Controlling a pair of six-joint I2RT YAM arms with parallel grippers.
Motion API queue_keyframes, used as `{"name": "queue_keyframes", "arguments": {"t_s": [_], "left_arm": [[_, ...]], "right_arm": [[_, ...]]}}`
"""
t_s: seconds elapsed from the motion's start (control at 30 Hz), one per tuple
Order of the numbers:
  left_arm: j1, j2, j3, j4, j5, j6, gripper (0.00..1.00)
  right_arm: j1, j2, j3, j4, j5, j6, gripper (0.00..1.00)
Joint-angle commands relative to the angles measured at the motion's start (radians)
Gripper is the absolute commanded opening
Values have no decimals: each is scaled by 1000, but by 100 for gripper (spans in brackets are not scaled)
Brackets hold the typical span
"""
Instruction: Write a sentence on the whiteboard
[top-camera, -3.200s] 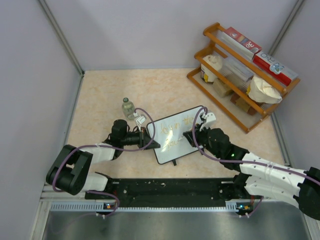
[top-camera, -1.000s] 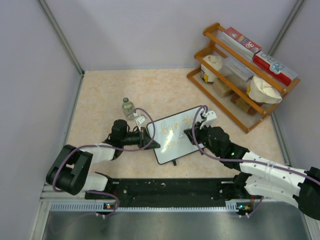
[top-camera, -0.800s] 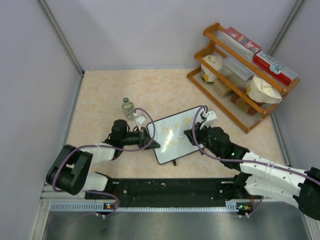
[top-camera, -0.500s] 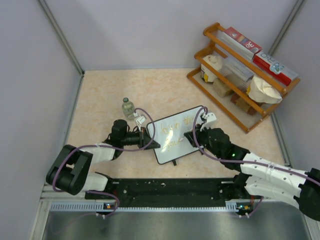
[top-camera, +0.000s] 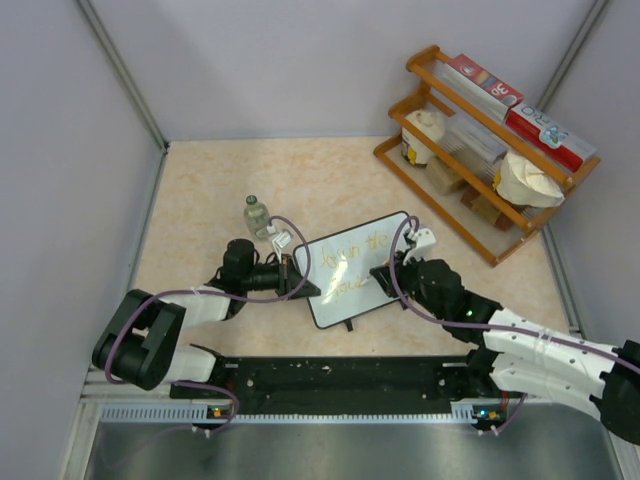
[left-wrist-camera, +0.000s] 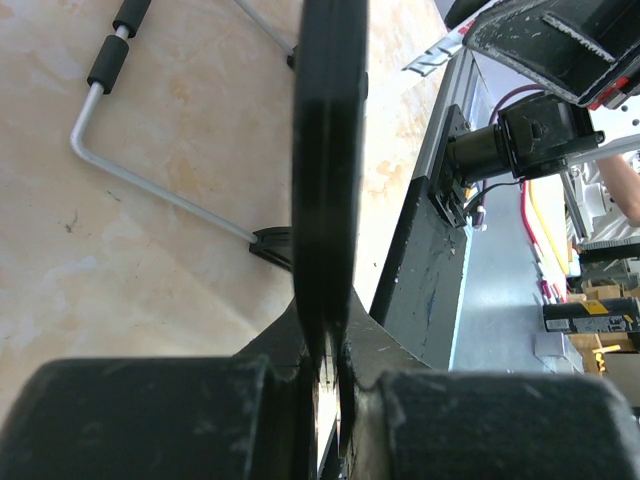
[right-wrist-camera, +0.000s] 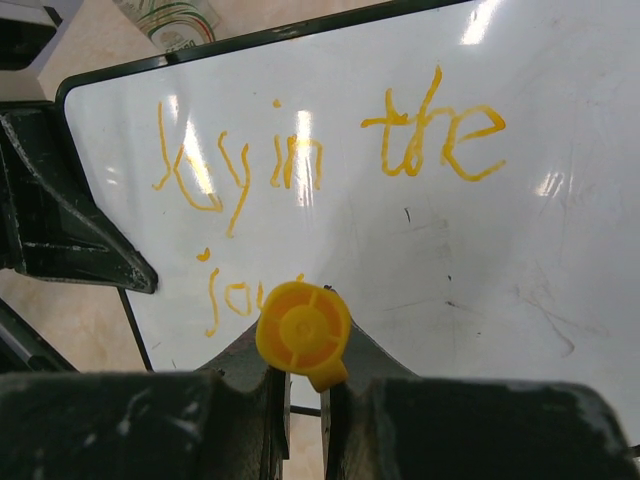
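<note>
Rack (top-camera: 435, 205) holds packages (top-camera: 527, 180); left end effector (left-wrist-camera: 330, 400) clamps whiteboard (right-wrist-camera: 500, 250), right end effector (right-wrist-camera: 300, 395) clamps marker (right-wrist-camera: 303, 333).

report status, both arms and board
Left pincer shut on edge of black-framed white whiteboard. Right pincer shut on orange marker. Orange handwritten sentence on second line. Nothing blocking.

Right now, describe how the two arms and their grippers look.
The left arm and right arm have white links joined by bulky black joints. A thin purple cable loops along each. The left gripper and right gripper are black, with scuffed matte fingers; a small white block sits by each wrist.
</note>
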Motion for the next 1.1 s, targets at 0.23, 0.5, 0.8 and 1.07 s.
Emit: {"name": "queue_keyframes", "arguments": {"t_s": [0.23,0.5,0.8,1.07], "left_arm": [[-7,15,-14,-14,33,28,0],[-7,17,-14,-14,31,28,0],[-7,18,-14,-12,33,28,0],[-6,17,-14,-14,31,28,0]], "right_arm": [[-11,-30,13,74,106,-24,0],[-12,-30,20,59,66,-26,0],[-12,-44,16,65,22,-31,0],[-12,-12,25,76,11,-32,0]]}}
